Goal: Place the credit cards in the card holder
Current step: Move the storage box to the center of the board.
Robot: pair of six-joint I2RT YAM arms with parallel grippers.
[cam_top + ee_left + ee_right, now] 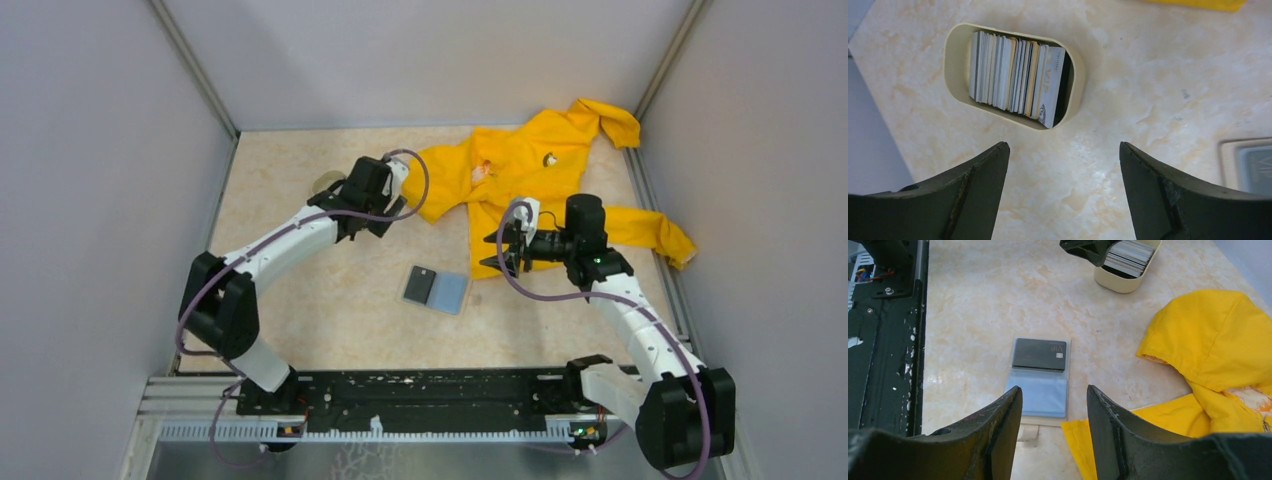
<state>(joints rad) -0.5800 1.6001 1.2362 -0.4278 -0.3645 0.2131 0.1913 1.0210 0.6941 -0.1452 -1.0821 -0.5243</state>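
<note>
a cream, oval plastic card holder (pixel 955 65) with smooth rounded walls sits on the tabletop (pixel 1158 100), a glossy beige surface with a marbled pattern. it is packed with thin upright cards (pixel 1003 70) standing on edge. the front one is pale and reads "vip". the left jaws, dark and matte, are spread wide with nothing between them, hanging above bare tabletop just beside the holder.

the dark grey card (pixel 1039 354) lies flat near the middle of the tabletop, well apart from the holder, with "vip" printed at one corner. the light blue card (pixel 1043 395), plain and flat, lies edge to edge with it. the right jaws stand apart to one side of these two cards, gripping nothing. a crumpled yellow hooded jacket (pixel 1208 335) lies beside them.
</note>
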